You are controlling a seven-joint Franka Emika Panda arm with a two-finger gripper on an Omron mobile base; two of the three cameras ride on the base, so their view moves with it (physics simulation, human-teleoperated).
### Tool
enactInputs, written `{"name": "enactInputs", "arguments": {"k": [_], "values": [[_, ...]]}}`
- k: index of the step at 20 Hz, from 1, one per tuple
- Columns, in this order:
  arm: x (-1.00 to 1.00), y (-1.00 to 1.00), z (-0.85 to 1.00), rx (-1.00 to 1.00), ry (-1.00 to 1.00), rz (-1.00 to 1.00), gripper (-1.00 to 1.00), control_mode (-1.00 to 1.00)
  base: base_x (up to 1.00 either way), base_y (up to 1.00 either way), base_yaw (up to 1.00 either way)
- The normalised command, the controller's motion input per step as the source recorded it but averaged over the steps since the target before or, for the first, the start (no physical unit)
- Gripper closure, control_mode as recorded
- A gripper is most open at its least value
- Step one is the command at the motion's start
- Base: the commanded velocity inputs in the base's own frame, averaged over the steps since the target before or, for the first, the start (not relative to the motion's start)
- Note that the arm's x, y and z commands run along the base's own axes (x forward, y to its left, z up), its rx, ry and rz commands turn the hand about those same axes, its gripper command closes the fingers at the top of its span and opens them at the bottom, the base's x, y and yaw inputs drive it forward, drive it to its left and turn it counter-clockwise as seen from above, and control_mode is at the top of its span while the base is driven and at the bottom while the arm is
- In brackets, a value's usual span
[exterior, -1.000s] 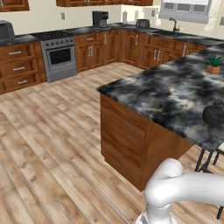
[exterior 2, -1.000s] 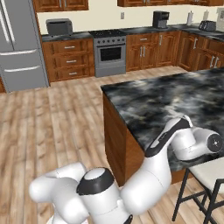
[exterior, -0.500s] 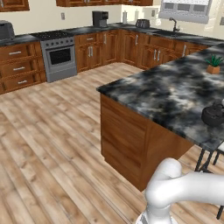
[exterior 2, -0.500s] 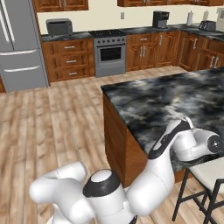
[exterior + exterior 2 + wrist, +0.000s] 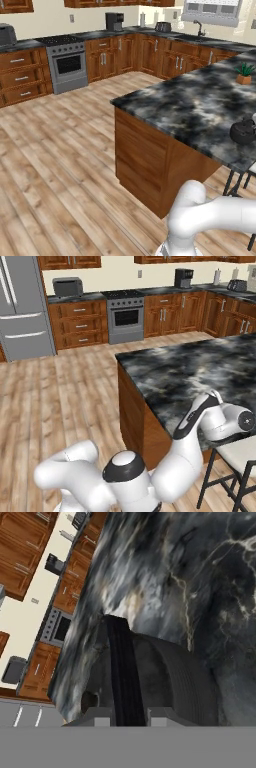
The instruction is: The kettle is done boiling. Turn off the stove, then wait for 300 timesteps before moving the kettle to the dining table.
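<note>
I hold the kettle (image 5: 165,682) by its handle — gripper (image 5: 127,714) clamped narrow on it — over the near edge of the dining counter (image 5: 200,107).

Light wood-plank floor (image 5: 55,150) runs through the kitchen. Brown wooden cabinets (image 5: 77,323) with dark countertops line the cream walls (image 5: 50,17). A steel refrigerator (image 5: 20,311) stands at the far end, a grey microwave (image 5: 67,287) beside it. A window (image 5: 210,11) sits above the sink faucet (image 5: 199,27).
</note>
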Motion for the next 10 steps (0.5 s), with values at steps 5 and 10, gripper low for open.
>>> {"name": "enactInputs", "arguments": {"k": [5, 10], "values": [[0.17, -0.15, -0.10, 0.00, 0.00, 0.00, 1.00, -1.00, 0.00, 0.00, 0.00], [0.19, -0.12, -0.11, 0.00, 0.00, 0.00, 1.00, -1.00, 0.00, 0.00, 0.00]]}}
